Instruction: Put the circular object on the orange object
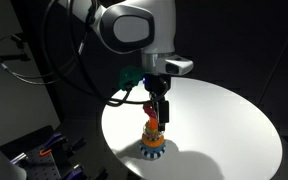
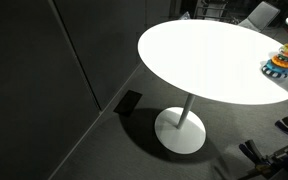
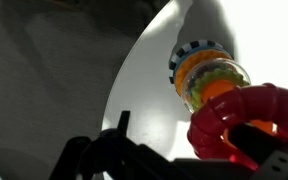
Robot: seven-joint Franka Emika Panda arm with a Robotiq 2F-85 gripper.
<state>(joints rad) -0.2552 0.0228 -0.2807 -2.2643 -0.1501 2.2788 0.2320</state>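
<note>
The red ring fills the lower right of the wrist view, with my gripper open. It is right over the stacking toy, whose orange peg shows at the ring's edge and through its hole. In an exterior view my gripper points down over the toy, with the red ring at the peg's top. Whether the ring touches the peg I cannot tell. The toy also shows at the frame edge in an exterior view.
The toy stands on a round white table near its edge, over a dark floor. The table has a single white pedestal foot. Dark equipment sits on the floor by the table.
</note>
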